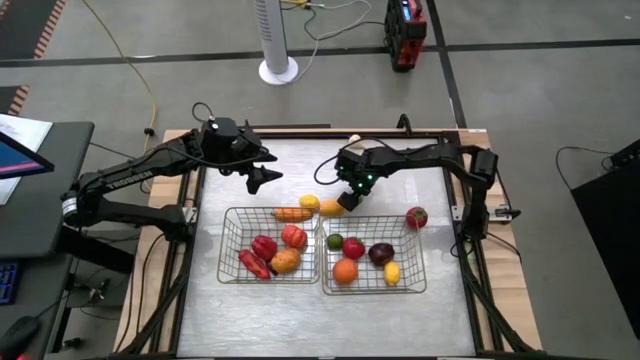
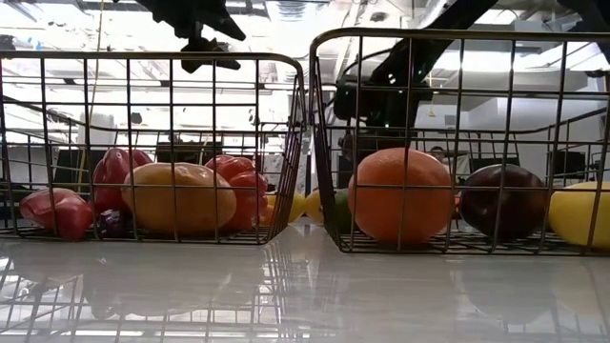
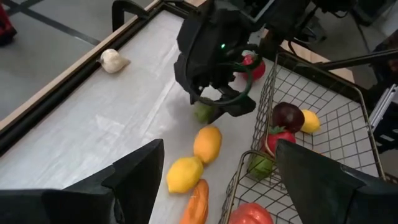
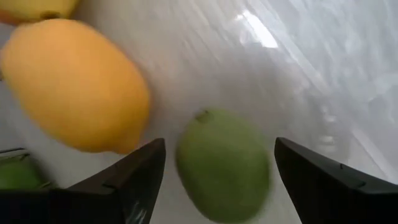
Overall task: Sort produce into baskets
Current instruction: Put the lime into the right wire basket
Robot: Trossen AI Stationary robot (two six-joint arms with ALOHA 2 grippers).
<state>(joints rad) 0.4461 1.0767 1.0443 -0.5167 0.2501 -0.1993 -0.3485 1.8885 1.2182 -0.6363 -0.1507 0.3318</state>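
Observation:
On the table, just beyond the right basket (image 1: 420, 272), lies a green fruit (image 4: 224, 165). My right gripper (image 1: 349, 198) points down over it, open, one finger on either side, and no touch shows. An orange-yellow fruit (image 4: 78, 84) lies close beside it, with a yellow lemon (image 3: 185, 174) and a carrot (image 3: 196, 202) farther along. My left gripper (image 1: 262, 180) hovers open above the table beyond the left basket (image 1: 228, 215), with nothing between its fingers. Both baskets hold several pieces of produce.
A red fruit (image 1: 416, 217) lies on the table just beyond the back right corner of the right basket. A whitish bulb (image 3: 113, 60) sits against the table's raised far rim (image 1: 300, 130). The two baskets stand side by side near the middle of the table, their walls almost touching (image 2: 307, 143).

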